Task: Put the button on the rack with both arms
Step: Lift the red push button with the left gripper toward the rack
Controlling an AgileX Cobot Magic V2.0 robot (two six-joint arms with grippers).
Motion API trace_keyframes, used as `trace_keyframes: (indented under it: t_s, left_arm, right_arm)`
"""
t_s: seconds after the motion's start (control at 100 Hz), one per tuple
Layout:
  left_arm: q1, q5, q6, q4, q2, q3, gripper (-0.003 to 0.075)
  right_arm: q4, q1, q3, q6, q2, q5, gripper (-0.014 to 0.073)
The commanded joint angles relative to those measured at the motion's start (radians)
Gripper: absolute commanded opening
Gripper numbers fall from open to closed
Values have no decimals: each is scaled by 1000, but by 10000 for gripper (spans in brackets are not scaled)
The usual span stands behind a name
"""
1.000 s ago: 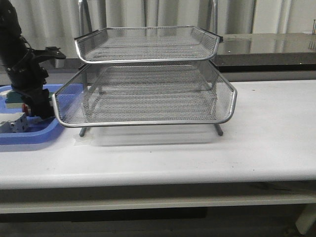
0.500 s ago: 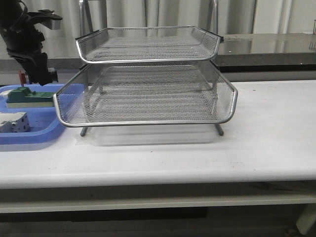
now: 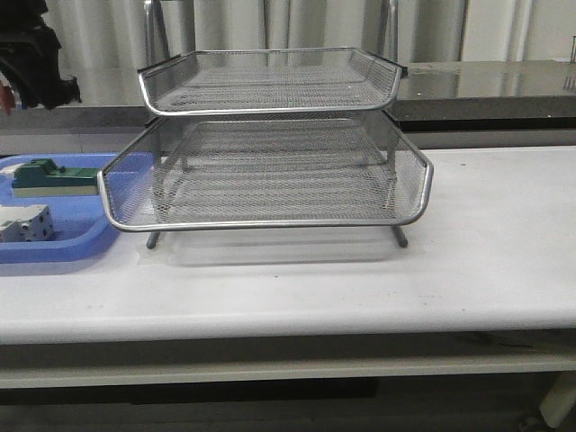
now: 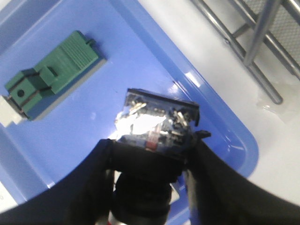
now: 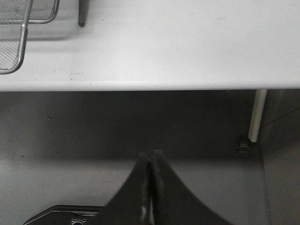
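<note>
- Left wrist view: left gripper [image 4: 150, 161] clamped on the button [image 4: 157, 126], fingers [image 4: 93, 183] pressed against its two sides, rear block with metal terminals sticking out on one side of the fingers, red cap end on the other.
- Held clear above the blue tray [image 4: 225, 136], near that tray's corner closest to the rack [image 4: 262, 51]; green block [image 4: 51, 75] lying flat in the tray, well apart from the button.
- Long axis of the button crosswise to the fingers.
- Front view: only a dark part of the left arm [image 3: 31, 63] showing at the edge, raised beside the rack [image 3: 270, 135], about level with its top tier and off to its left side; button itself not made out here.
- Rack lying to the right of the held button, both visible tiers open toward the camera; probably a sideways carry over a tier rim called for next.
- Right wrist view: right gripper [image 5: 150, 161] with fingertips pressed together, holding nothing, hanging out past the table [image 5: 178, 47] edge, well away from the rack [image 5: 18, 28].
- Left arm far nearer the rack; right arm seemingly idle.
</note>
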Motion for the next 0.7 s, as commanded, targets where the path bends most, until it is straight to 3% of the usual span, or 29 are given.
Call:
trace_keyframes:
  t_s: [0.0,0.38,0.69]
  left_arm:
    - [2,28,-28,-20,-139,57,4]
    - [-13,28,-28,-168,-444,332,4]
    - [-204,28,-28,-169,-569,449,4]
  right_arm:
    - [-1,-8,-35,-6,-3,-52,-68]
    - [-1,-8,-35,-6,-3,-52,-68]
    - [-1,-8,-35,-6,-3,-52,-68]
